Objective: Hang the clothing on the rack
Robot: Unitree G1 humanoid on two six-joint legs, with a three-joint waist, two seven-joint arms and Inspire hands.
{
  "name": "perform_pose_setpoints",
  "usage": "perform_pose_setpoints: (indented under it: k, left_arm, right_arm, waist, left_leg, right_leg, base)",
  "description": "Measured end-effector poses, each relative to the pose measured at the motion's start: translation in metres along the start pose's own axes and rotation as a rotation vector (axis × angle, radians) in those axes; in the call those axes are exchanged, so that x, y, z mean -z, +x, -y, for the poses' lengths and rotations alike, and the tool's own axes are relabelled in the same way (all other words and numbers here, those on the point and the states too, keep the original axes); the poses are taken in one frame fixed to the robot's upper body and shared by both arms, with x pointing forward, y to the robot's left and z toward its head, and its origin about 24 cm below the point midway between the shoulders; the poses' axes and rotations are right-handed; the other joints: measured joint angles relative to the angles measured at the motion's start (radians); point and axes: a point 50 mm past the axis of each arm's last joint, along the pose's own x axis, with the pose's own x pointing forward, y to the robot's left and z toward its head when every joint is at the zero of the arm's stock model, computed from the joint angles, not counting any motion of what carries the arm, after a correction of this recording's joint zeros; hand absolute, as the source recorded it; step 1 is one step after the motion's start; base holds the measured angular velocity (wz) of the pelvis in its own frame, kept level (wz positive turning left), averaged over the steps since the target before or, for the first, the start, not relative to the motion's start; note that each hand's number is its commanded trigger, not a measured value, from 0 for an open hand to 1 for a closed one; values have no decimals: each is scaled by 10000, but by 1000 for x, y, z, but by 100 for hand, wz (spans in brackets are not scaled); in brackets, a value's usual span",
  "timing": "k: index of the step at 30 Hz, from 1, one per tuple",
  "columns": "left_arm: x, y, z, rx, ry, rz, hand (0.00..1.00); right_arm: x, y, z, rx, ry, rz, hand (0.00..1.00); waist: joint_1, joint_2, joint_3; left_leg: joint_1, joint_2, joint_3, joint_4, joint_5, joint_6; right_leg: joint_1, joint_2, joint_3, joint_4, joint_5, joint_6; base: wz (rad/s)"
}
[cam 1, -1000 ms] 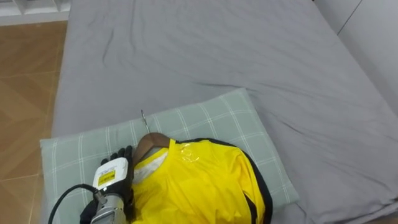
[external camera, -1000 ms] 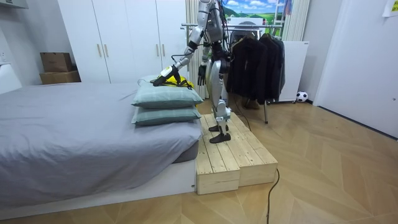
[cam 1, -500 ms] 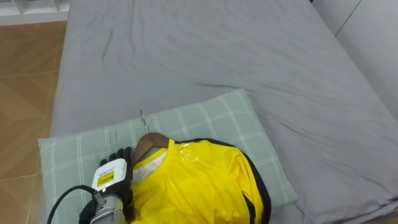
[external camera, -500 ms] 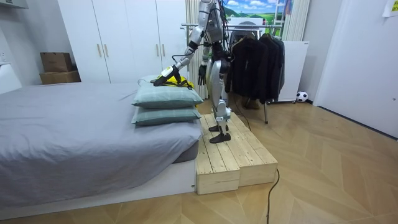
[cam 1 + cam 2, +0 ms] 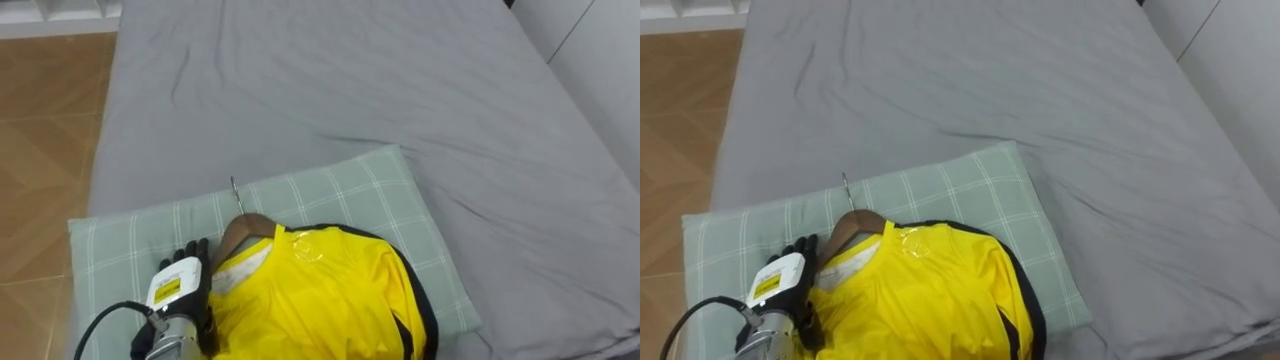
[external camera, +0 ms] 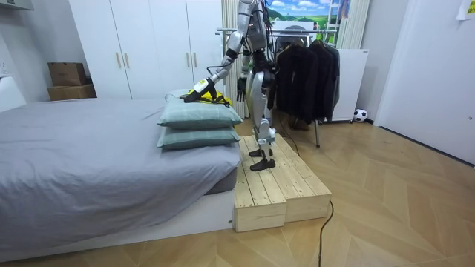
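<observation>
Yellow shirt [image 5: 320, 295], on its wooden hanger [image 5: 240, 228], is lying on the upper green checked pillow [image 5: 330, 190] at the end of the grey bed [image 5: 350, 80], its metal hook [image 5: 235, 195] pointing away from me and sitting free. My left hand [image 5: 185, 275] is resting against the shirt's shoulder beside the hanger; it is open and not gripping anything. My right hand [image 6: 240, 85] is hanging at my side. I am standing on a wooden platform [image 6: 274, 185], with the rack of dark clothes [image 6: 304, 70] behind me, so a turn is probably coming.

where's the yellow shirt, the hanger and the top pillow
yellow shirt [image 5: 320, 300], left eye view, middle of its front
hanger [image 5: 243, 229], left eye view, wooden shoulder below the hook
top pillow [image 5: 340, 190], left eye view, bare checked cover
</observation>
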Motion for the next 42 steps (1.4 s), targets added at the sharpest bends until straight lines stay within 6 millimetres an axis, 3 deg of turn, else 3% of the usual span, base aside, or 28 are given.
perform_pose_setpoints:
  k: [20,23,42]
  left_arm:
    - [4,-3,5,82,-349,-197,2]
    - [6,-4,6,52,-337,-250,100]
    - [9,1,-8,-883,-568,-425,100]
  right_arm:
    - [0,0,-3,-29,-369,0,0]
    - [0,0,-3,-26,-371,5,0]
    - [1,0,-4,-75,-463,-90,0]
  waist:
    - [227,-79,-48]
    - [227,-80,-49]
    - [231,-75,-51]
  left_leg:
    - [150,59,2,-147,44,-71]
    - [169,61,2,-160,50,-80]
    - [387,74,-92,-211,54,-86]
  right_leg:
    - [19,61,11,135,2,-3]
    - [35,66,12,133,2,-3]
    - [218,77,5,146,1,-3]
  base:
    - [0]
    - [0]
    - [0]
